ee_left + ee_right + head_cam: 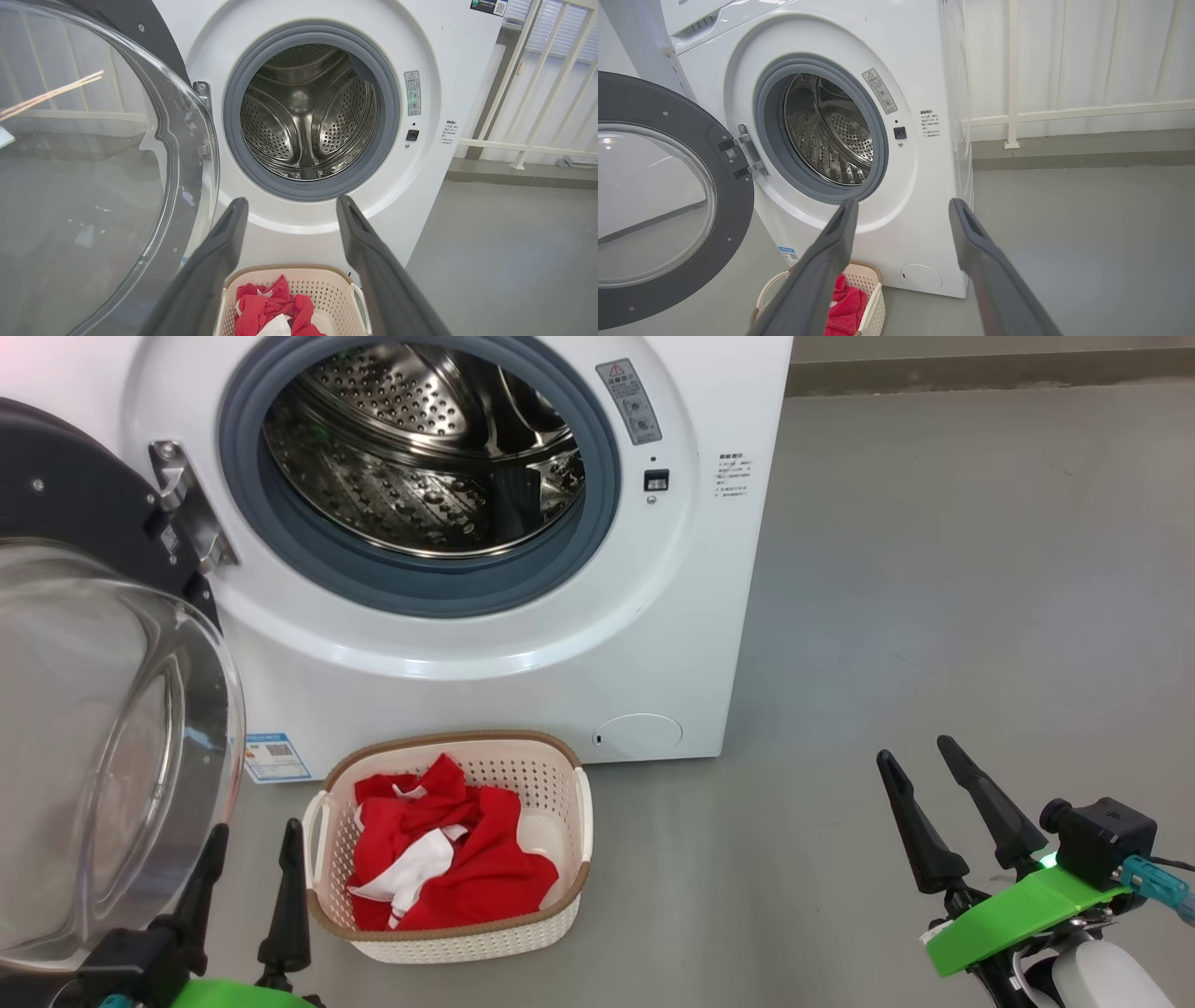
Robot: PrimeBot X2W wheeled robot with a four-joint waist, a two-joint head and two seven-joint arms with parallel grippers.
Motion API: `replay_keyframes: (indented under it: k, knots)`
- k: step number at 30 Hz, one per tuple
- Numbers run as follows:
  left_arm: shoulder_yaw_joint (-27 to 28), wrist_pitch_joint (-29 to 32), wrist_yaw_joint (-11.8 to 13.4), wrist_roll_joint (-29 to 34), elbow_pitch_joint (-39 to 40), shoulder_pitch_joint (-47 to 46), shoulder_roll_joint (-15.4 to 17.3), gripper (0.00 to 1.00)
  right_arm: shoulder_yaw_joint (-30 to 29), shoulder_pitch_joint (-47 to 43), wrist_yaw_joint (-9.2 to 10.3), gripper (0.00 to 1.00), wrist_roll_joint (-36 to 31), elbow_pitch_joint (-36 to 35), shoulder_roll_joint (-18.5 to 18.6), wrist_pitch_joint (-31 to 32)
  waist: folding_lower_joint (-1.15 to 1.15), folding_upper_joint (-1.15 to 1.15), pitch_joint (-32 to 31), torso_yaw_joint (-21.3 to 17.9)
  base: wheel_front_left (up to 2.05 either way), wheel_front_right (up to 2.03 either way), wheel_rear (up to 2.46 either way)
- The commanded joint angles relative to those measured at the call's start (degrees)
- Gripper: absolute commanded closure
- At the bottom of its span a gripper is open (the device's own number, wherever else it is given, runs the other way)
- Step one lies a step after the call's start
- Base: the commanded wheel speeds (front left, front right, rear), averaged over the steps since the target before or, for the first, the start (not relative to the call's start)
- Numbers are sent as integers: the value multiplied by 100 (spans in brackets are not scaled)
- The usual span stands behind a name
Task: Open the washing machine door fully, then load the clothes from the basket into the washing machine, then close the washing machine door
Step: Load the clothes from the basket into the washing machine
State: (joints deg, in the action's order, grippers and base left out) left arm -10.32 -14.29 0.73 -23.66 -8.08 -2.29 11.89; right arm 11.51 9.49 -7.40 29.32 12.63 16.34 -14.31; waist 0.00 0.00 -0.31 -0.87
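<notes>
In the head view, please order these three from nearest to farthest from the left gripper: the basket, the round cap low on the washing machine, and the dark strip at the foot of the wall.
From the left gripper:
1. basket: on the floor, just right of it.
2. round cap: beyond the basket, low on the washing machine.
3. dark strip: behind the machine, upper right.

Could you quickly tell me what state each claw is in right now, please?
Left claw: open, holding nothing.
Right claw: open, holding nothing.
</notes>
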Motion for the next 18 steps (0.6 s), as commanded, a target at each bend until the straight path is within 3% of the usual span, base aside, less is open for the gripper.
replay_keyframes:
  k: [1,10,18]
  knots:
    - [242,-71,-29,73,109,-101,84,0,72,74,-9,0,-21,-137,62,-69,0,0,1,2,0,0,0]
    - [274,-71,-22,147,79,-107,70,0,65,83,-9,0,-22,-144,72,-69,0,0,15,13,19,-19,0]
    - [304,-71,-51,170,63,-117,63,0,67,90,-9,0,-21,-134,62,-69,0,0,17,11,113,-113,0]
